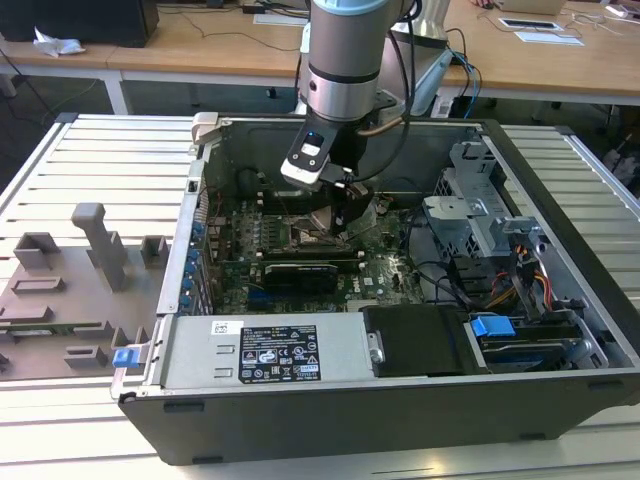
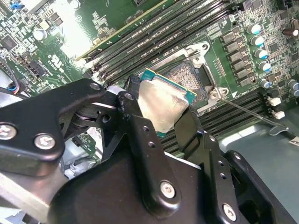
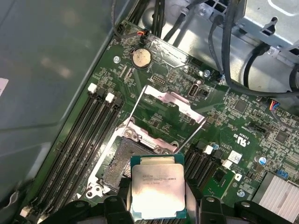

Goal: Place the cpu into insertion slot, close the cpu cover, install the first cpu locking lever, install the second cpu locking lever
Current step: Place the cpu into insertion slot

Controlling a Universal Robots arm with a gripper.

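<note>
Exterior view: the arm point(image 1: 345, 70) reaches down into an open computer case point(image 1: 330, 410) lying on a slatted tabletop point(image 1: 90, 160), its jaws just above the motherboard point(image 1: 380, 275). Second wrist view: the jaws are clenched on the cpu point(image 2: 161, 105), gripping two opposite edges; the chip hangs tilted, overlapping one edge of the insertion slot point(image 2: 189, 77), not seated. First wrist view: the cpu point(image 3: 157, 186) sits between the jaws, just beside the bare insertion slot point(image 3: 119, 163); the cpu cover point(image 3: 175, 100) stands swung open beyond it.
</note>
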